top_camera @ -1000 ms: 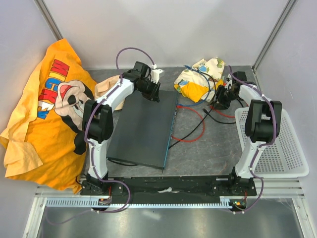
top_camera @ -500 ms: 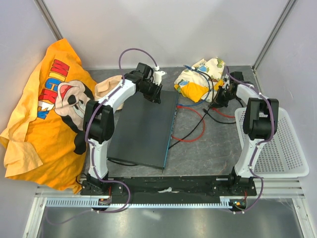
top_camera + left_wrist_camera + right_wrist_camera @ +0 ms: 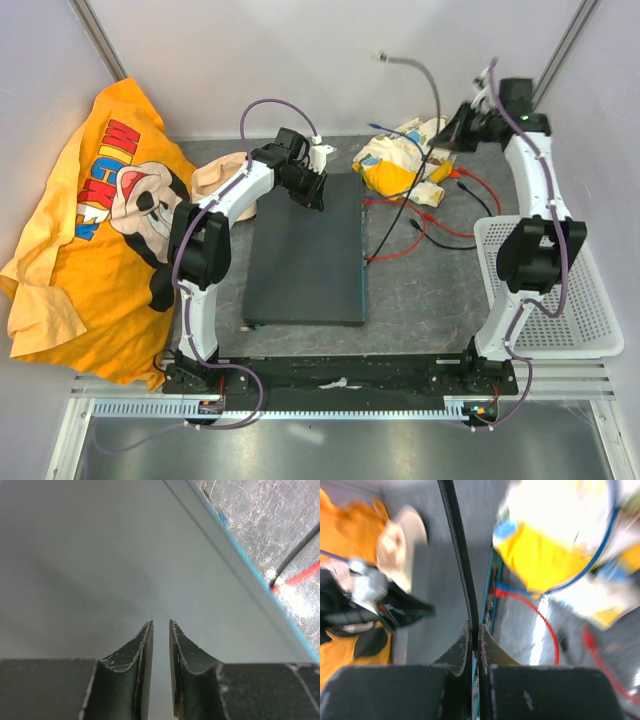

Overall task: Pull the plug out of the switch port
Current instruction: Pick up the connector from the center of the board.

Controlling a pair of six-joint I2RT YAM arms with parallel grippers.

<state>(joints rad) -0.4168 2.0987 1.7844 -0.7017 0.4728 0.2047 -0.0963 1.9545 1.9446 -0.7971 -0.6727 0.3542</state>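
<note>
The switch [image 3: 305, 250], a flat dark grey box with a teal right edge [image 3: 361, 250], lies mid-table. My left gripper [image 3: 312, 190] rests on its far end. In the left wrist view its jaws [image 3: 160, 622] stand slightly apart over the grey top [image 3: 100, 555], with nothing between them. My right gripper [image 3: 458, 128] is raised at the back right, shut on a dark cable [image 3: 437, 95]. That cable arcs up and left, and its pale plug [image 3: 379, 56] hangs free in the air, away from the switch. The right wrist view shows the cable [image 3: 462, 555] pinched at the fingertips [image 3: 475, 629].
Red cables [image 3: 400, 245] and a black one [image 3: 400, 205] trail from the teal edge toward a patterned cloth bundle [image 3: 400, 165]. An orange shirt [image 3: 90, 230] covers the left. A white mesh basket [image 3: 560, 300] stands at the right.
My right gripper closed on the cable and swung up and back to the right. The plug flew up into the air. The switch turned to lie square.
</note>
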